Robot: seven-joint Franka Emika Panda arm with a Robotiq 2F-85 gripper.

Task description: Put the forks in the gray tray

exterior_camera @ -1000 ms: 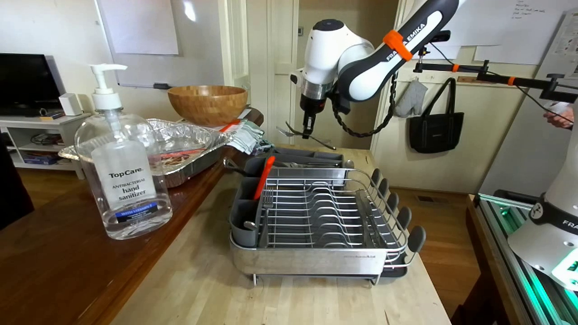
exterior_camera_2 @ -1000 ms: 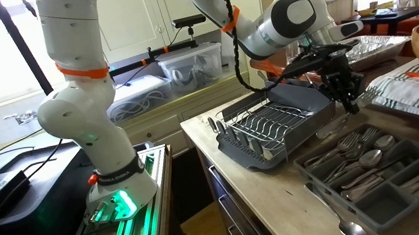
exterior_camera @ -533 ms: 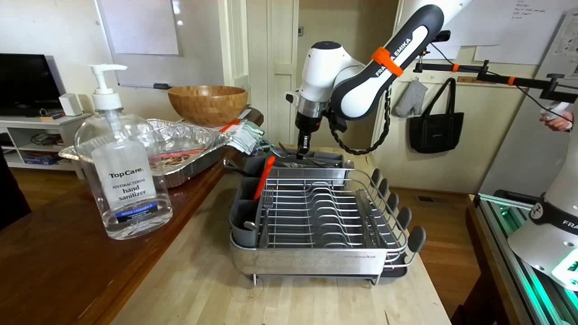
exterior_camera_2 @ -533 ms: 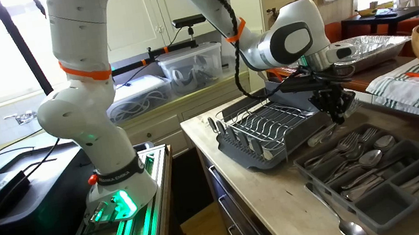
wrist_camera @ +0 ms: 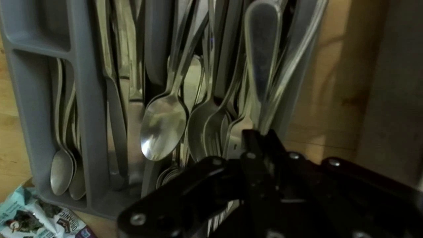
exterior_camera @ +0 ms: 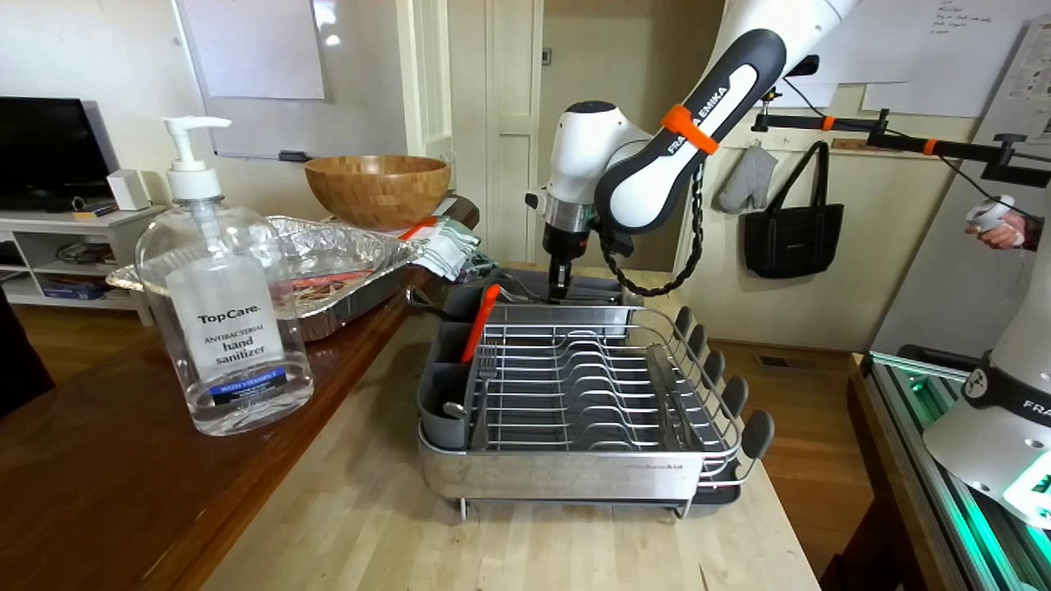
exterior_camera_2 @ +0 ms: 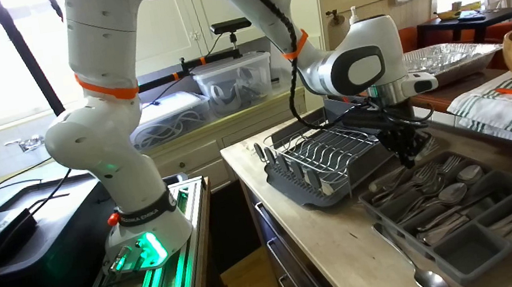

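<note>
I'd guess these forks (wrist_camera: 263,54) are light, stiff and slick; held at the neck, they shouldn't swivel. The gripper (wrist_camera: 259,133) is pinched nearly together on what look like two, handles running toward twelve and one o'clock in the wrist view. In an exterior view the gray tray (exterior_camera_2: 471,249) sits on the counter (exterior_camera_2: 351,250), toward four and five o'clock from it; whether the forks touch the cutlery (wrist_camera: 163,127) inside, I can't tell.
</note>
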